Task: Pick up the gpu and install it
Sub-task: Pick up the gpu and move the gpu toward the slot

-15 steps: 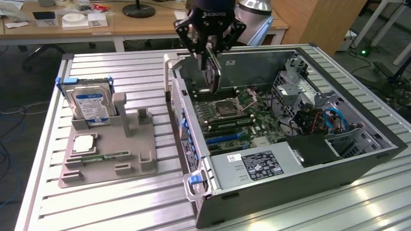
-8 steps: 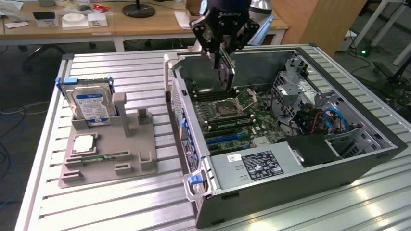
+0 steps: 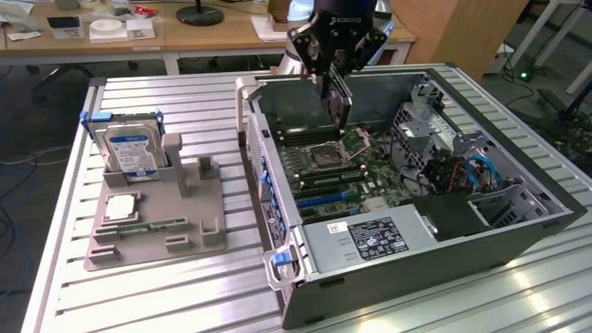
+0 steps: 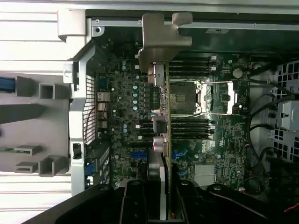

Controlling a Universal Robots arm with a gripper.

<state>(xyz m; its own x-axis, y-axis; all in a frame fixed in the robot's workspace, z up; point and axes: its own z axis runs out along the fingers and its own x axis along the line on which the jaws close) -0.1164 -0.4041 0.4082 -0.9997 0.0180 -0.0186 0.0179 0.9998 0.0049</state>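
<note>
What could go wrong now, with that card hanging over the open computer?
The gpu, pinched by the gripper, hangs above the processor socket; a slip could drop it there. It is held edge-on, so a slight tilt could bring it down crooked or knock the memory slots.

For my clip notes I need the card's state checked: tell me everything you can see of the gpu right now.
The gpu is a thin, flat, dark card with a brownish face, seen nearly edge-on. The gripper is shut on its upper end, so it hangs upright over the motherboard of the open computer case. The wrist view shows its grey metal bracket and port connectors at one end. Only the gripper appears to touch it; it is not yet seated in a slot.
</note>
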